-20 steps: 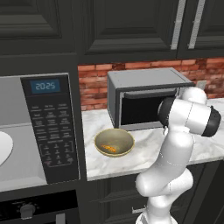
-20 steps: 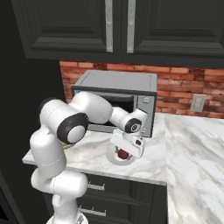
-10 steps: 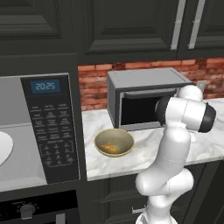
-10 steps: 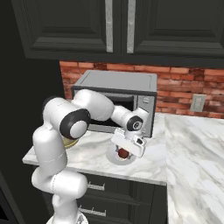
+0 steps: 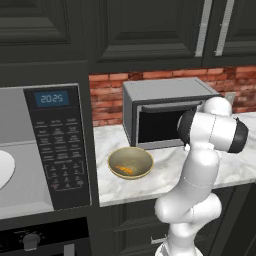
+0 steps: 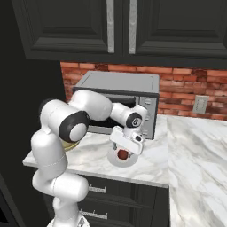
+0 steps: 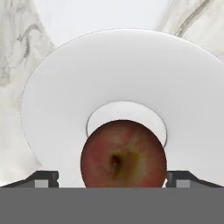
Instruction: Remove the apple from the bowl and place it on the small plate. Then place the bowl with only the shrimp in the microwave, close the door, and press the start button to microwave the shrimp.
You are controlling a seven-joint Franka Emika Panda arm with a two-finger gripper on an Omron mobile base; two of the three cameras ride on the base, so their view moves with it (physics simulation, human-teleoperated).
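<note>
The dark red apple (image 7: 122,153) rests at the middle of the small white plate (image 7: 65,109) on the marble counter. My gripper (image 7: 112,180) hangs right over it, open, and each dark fingertip (image 7: 44,178) stands a little clear of the apple's sides. From the right base view the apple (image 6: 123,154) sits on the plate (image 6: 114,162) under the gripper (image 6: 126,150). The olive-yellow bowl (image 5: 114,161) holds orange shrimp (image 5: 125,169) and stands further left on the counter. The microwave (image 5: 56,145) stands open at the far left; its door is out of view.
A silver toaster oven (image 5: 160,112) stands against the brick wall just behind the bowl and plate. The microwave's white round tray (image 5: 4,167) shows at the left edge. Dark cabinets hang overhead. Marble counter (image 6: 195,150) stretches to the right of the plate.
The jaws have spread wider and let go of the apple, which now lies on the plate. The arm has hardly moved.
</note>
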